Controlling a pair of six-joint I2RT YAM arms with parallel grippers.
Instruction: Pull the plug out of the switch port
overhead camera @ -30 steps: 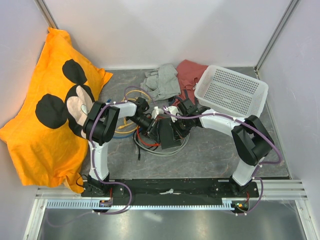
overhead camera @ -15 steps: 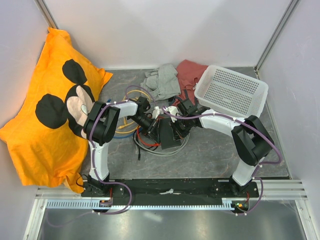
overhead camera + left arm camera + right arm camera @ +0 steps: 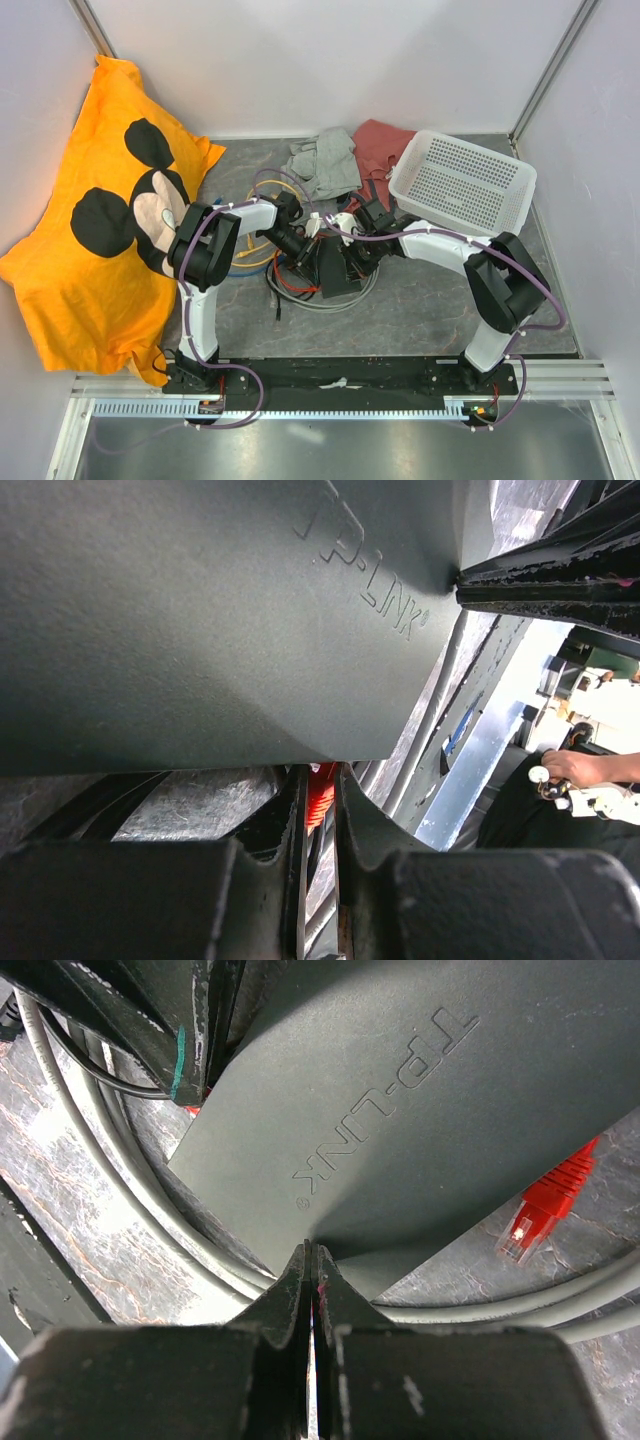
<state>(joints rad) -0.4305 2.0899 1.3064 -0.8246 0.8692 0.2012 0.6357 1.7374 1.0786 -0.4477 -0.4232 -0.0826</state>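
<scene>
Almost nothing has moved — left gripper [image 3: 320,776] stays clamped on the red plug [image 3: 318,796] at the edge of the black switch [image 3: 338,270], right gripper [image 3: 311,1256] shut against that switch's corner — so the plug seems still seated, port hidden

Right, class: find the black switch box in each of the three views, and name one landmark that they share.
Top external: the switch box lies mid-picture, on the coiled cables.
Left wrist: it fills the upper left, lettering raised on its face.
Right wrist: it fills the upper right, with the same lettering.
Shared landmark: the grey cable running beside the box.
</scene>
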